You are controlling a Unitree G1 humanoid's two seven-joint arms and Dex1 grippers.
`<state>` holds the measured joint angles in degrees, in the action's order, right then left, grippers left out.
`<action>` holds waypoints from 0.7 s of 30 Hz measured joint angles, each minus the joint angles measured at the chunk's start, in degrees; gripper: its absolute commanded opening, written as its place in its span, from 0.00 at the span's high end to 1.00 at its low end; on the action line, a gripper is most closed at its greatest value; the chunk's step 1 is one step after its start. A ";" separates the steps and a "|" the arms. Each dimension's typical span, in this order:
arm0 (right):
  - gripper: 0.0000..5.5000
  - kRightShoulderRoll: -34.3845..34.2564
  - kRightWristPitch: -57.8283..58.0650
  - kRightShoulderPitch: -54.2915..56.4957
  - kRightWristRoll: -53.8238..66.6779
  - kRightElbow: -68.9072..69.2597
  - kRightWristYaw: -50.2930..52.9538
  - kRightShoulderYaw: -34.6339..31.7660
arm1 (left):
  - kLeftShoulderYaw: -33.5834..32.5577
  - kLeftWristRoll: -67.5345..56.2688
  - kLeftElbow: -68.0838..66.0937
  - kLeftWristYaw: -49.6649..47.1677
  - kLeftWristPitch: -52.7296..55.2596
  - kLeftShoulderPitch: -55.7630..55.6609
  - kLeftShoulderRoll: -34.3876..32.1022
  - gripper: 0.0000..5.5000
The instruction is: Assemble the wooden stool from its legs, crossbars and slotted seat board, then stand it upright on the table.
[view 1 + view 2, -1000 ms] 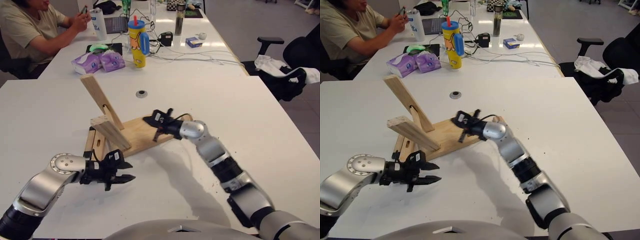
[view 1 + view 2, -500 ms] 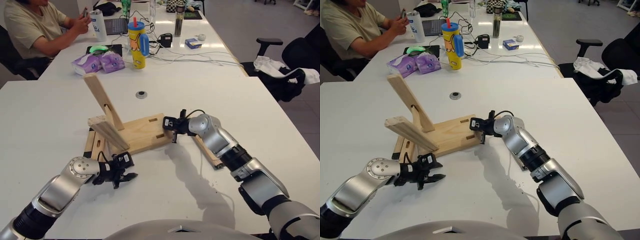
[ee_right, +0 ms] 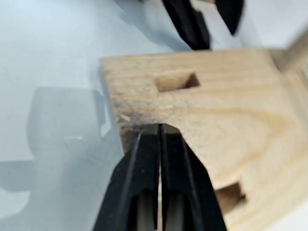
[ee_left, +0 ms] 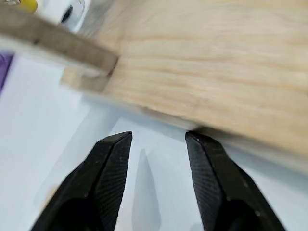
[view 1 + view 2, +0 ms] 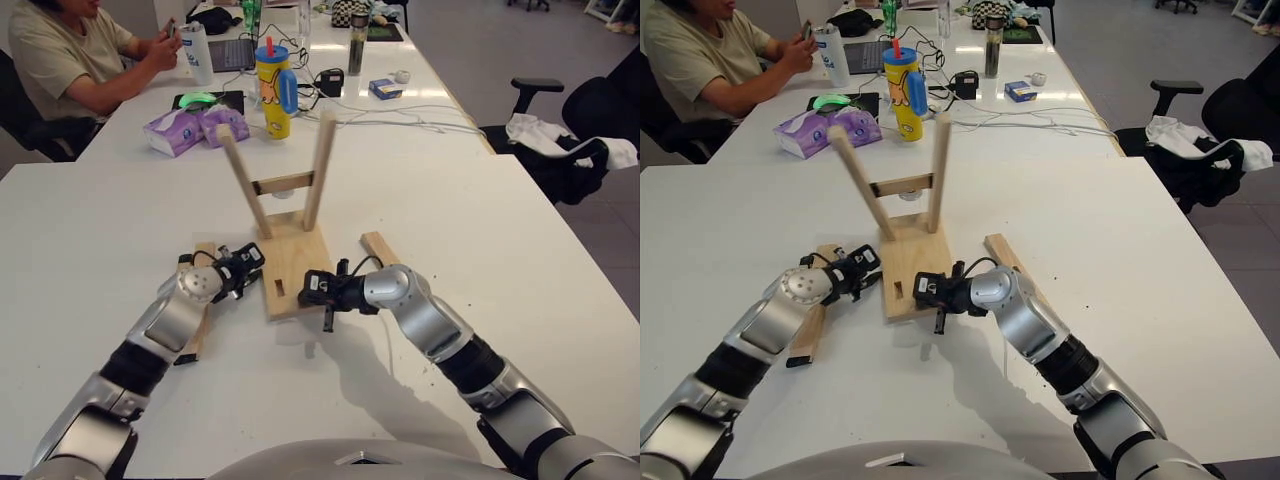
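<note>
The slotted seat board lies flat on the white table, one short end toward me. Two legs rise from its far end, splayed apart and joined by a crossbar. My left gripper is at the board's left edge; in the left wrist view it is open, with the board's side just beyond the fingertips. My right gripper is at the board's near end, shut, its tips resting against that edge beside an empty slot.
One loose wooden piece lies right of the board, another under my left forearm. Beyond are a yellow cup, tissue packs and cables. An office chair stands off the table's right side.
The board has swung round and now lies flat with the legs pointing up. My left gripper moved up from the near table to the board's left edge; my right gripper came back to its near end.
</note>
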<state>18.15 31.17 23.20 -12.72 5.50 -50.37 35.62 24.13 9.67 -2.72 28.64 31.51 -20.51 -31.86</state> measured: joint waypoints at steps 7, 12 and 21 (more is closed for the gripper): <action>1.00 -1.34 -1.45 -1.50 -0.02 -0.59 4.90 0.02 | -2.56 0.55 1.96 0.01 -0.59 3.03 0.38 0.62; 1.00 -2.76 -8.70 -5.16 1.44 -2.62 12.19 -5.09 | -15.49 -0.14 9.40 -11.39 -2.63 8.13 3.29 0.62; 1.00 -8.79 -3.97 -11.59 13.01 5.18 18.03 -16.71 | -38.55 -15.06 14.19 -7.86 7.06 15.34 3.56 0.62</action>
<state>9.36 27.19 11.62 0.29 10.68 -32.34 18.91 -14.42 -5.39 11.47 20.78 38.57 -5.17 -28.30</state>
